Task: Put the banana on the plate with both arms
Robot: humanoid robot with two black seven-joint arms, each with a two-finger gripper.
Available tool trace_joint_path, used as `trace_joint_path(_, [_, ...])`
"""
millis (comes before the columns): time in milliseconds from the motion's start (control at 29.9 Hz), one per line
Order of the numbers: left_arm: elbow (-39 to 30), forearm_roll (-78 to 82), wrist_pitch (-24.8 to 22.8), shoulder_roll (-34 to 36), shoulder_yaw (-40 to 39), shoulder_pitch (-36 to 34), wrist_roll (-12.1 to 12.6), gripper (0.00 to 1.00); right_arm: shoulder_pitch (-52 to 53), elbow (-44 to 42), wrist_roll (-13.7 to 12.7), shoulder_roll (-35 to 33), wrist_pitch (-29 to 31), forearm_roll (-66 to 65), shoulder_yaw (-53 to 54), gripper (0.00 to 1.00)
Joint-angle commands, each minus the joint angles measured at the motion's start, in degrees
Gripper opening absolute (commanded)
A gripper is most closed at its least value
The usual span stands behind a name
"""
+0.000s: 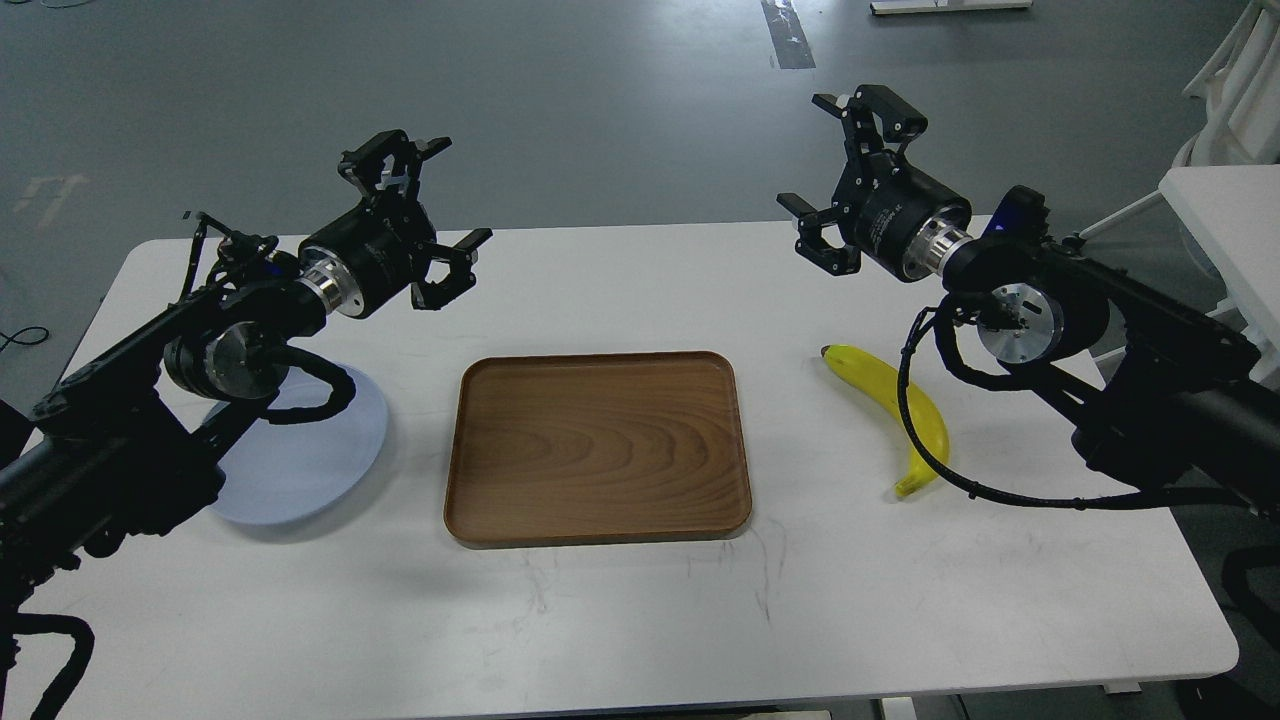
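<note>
- On the white table (620, 620), nearest edge: bare surface with faint scuff marks, nothing resting on it here.
- Wooden tray (597, 447) sits mid-table, rectangular, empty. It lies between the two task items and plays no evident part in the task.
- Plate (300, 470), pale blue and round, lies left of the tray, well apart from it. The left forearm and its cable loop cross over part of it, so only the lower and right portion shows.
- Banana (890, 400) lies flat on the table right of the tray, dark tip toward the tray, stem end nearer the front edge. A black cable from the right arm hangs across its middle. It is not on the plate; task not started, by my reading.
- Left gripper (432, 215) is raised above the table behind the plate, fingers spread apart, holding nothing.
- Right gripper (835, 170) is raised behind the banana, fingers likewise spread, holding nothing.
- Judgement: banana and plate lie on opposite sides, each under one arm; this layout suits a pick by the right arm and a handover leftward.
- Far side: grey floor beyond the table.
</note>
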Motion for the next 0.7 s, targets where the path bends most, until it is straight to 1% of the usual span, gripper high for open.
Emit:
trace_joint_path(0, [0.0,0.1,-0.9,0.6,0.0,0.4,0.0,0.98,-0.2,1.1,-0.1,-0.2,0.0,0.0,0.0,1.0])
trace_joint_path(668, [0.1,-0.1,-0.9,1.8,-0.3,0.1,-0.4,0.98,0.7,0.8,0.0,-0.9,-0.1,-0.1,0.1,1.0])
